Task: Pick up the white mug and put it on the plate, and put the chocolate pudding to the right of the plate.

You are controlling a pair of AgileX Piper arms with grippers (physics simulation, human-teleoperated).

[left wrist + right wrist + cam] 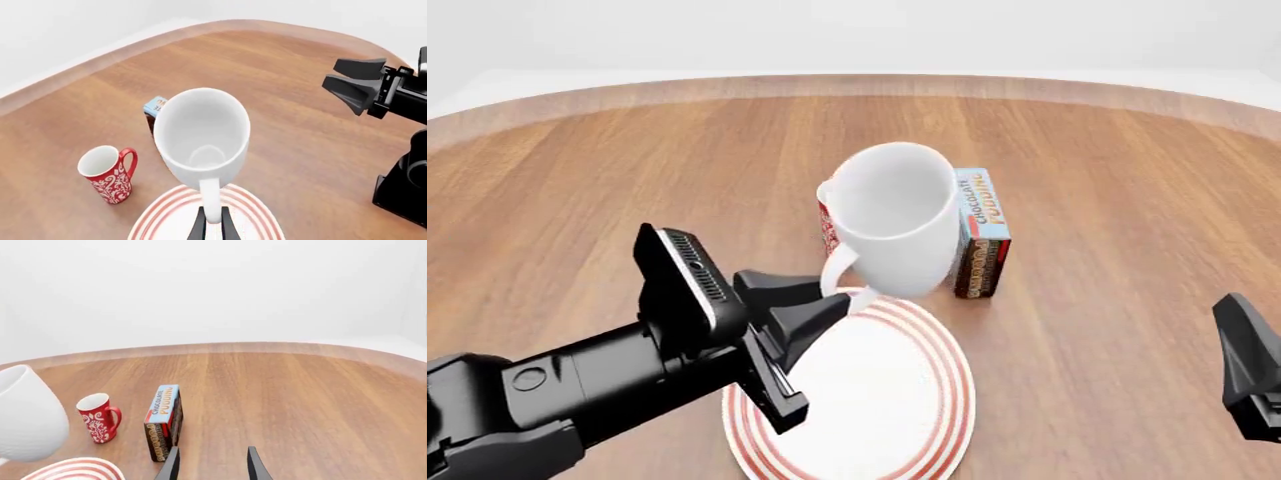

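Glossy white mug (892, 222), tilted, loop-handled

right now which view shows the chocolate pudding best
The right wrist view: the chocolate pudding stands unobstructed, lettering readable. The front view shows it partly behind the white mug; the left wrist view shows only a corner.
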